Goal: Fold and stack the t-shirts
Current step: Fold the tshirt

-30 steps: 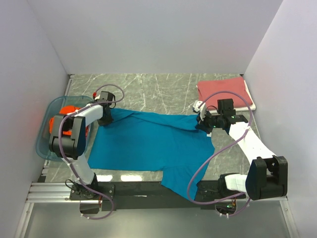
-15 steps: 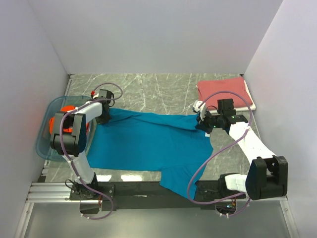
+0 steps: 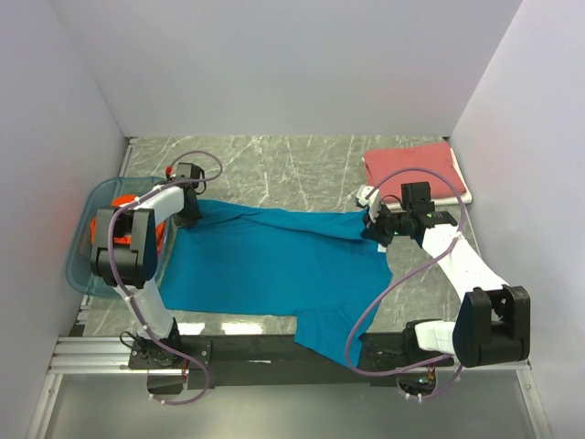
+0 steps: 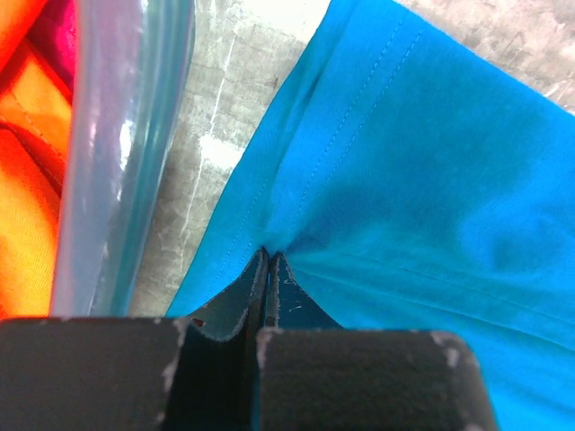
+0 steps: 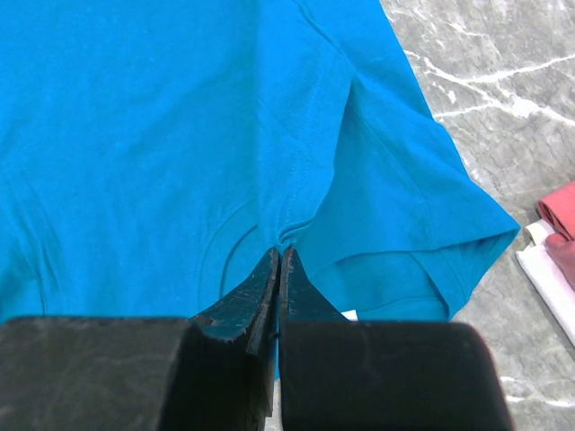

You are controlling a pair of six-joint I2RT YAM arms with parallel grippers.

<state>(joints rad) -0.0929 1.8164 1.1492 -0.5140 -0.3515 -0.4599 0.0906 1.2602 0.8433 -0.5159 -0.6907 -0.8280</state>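
T-shirt (image 3: 265, 265) now in left end effector (image 4: 269, 255)

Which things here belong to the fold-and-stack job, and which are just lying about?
Job:
- teal t-shirt, spread out in the middle
- dusty red t-shirt, folded, far right
- orange t-shirt, inside the tub

Lying about:
- blue plastic tub
- white item under the red shirt, kind unclear
- marble table
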